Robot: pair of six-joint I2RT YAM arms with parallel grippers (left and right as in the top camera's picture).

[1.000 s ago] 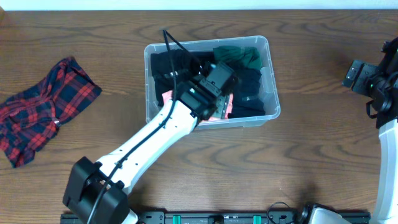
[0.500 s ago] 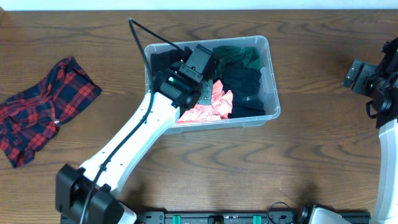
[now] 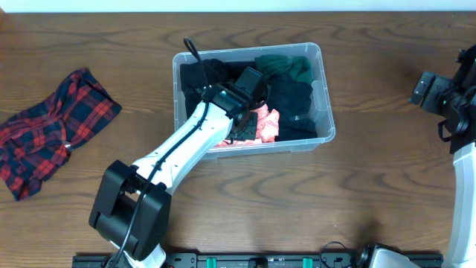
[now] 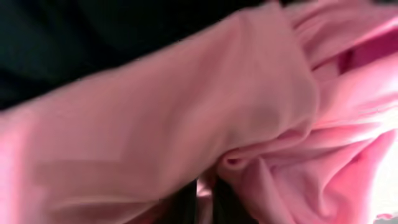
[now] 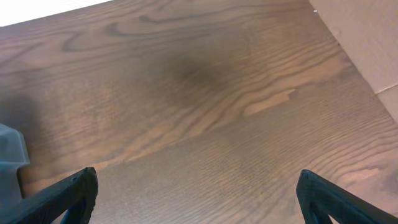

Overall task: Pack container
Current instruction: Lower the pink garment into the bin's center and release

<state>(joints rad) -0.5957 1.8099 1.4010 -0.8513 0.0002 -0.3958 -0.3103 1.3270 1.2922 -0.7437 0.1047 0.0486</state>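
Two grippers are seen. The left gripper [image 4: 206,198] is buried in pink cloth [image 4: 186,112] in the container [image 3: 325,97], and it is closed on the cloth. The right gripper [image 5: 196,186] is spread wide.

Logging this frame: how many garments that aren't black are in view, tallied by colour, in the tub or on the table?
Pink garment, in the container: 1
Dark green garment, in the container: 1
Red plaid garment, on the table: 1
Total: 3
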